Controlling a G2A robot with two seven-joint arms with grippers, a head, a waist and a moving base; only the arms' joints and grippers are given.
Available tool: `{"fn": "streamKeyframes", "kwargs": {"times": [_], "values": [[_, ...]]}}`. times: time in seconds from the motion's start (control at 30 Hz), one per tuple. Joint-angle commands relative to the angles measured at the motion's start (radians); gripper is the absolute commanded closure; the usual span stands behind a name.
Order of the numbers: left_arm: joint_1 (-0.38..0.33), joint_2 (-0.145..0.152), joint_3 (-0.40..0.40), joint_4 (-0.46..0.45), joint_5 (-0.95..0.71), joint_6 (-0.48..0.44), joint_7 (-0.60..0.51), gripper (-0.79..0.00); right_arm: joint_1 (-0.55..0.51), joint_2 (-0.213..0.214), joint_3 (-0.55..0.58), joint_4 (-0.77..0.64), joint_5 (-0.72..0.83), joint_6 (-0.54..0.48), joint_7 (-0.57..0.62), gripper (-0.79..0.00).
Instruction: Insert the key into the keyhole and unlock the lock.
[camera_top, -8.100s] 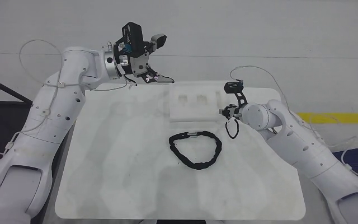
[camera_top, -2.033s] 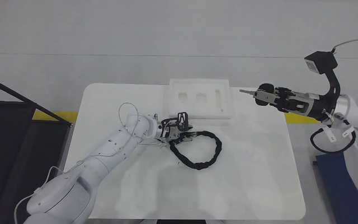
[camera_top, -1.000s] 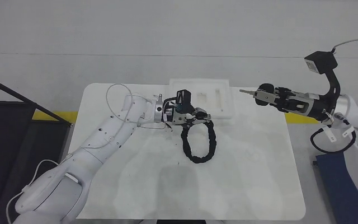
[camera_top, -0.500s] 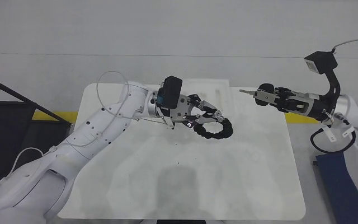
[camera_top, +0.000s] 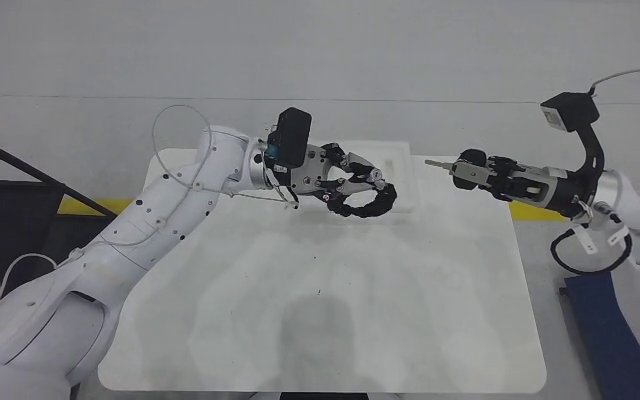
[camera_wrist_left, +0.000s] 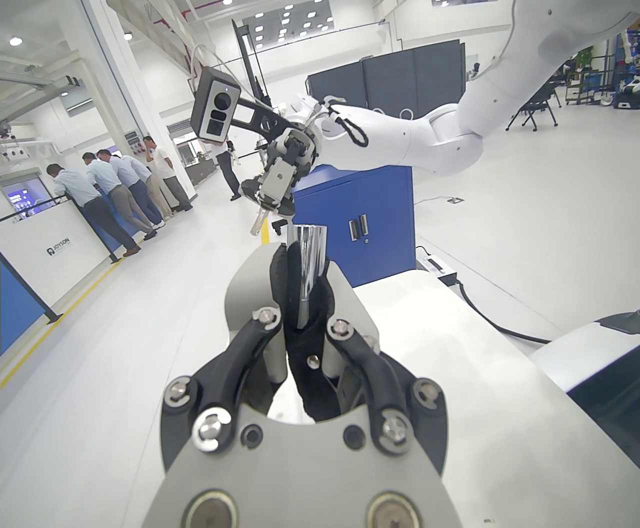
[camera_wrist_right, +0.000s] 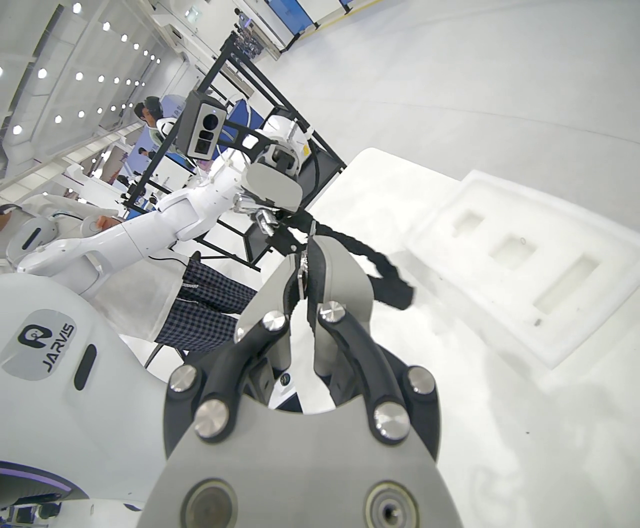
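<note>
Lock (camera_top: 368, 203), a black cable loop with a silver cylinder (camera_wrist_left: 307, 257), is lifted off the table (camera_top: 300, 300). It sits over the table's far half, just in front of the foam tray (camera_top: 398, 158). Left gripper (camera_top: 378, 182) pinches it at the cylinder, fingers pressed onto the black sleeve, metal end sticking out past the fingertips. The loop hangs loose from the grip.

Likely reason: held in the air with the cylinder end free and aimed sideways at the other arm, so a key can go straight in. Keyhole itself is too small to make out.

Key (camera_top: 437, 163) is pinched flat in the right gripper (camera_top: 456, 168), blade sticking out beyond the fingers and pointing at the lock. It is over the table near the far right corner, past the tray's right end.

Key and cylinder are apart, roughly facing each other.

Judgement: alignment step, insertion not yet begun. Next the tip must line up with the cylinder's axis. The dangling loop could swing and twist the cylinder.
</note>
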Motion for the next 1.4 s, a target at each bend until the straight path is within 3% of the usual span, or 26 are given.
{"fn": "streamKeyframes", "kwargs": {"times": [0.0,0.3,0.63,0.83,1.37], "values": [[-0.001,-0.006,-0.006,0.003,0.007,0.013,-0.016,0.0,0.03,0.004,0.011,-0.013,0.004,0.071,0.026,0.0],[-0.012,-0.063,0.011,0.049,0.019,0.103,-0.082,0.0,0.139,0.023,0.015,-0.065,0.056,0.375,0.186,0.0],[-0.034,-0.172,0.072,0.131,-0.016,0.172,-0.065,0.0,0.193,0.042,-0.018,-0.133,0.007,0.65,0.219,0.0],[-0.039,-0.23,0.093,0.178,-0.037,0.193,-0.061,0.0,0.204,0.06,-0.008,-0.16,-0.072,0.732,0.226,0.0],[-0.038,-0.233,0.093,0.18,-0.038,0.194,-0.061,0.0,0.204,0.06,-0.008,-0.16,-0.072,0.732,0.226,0.0]]}}
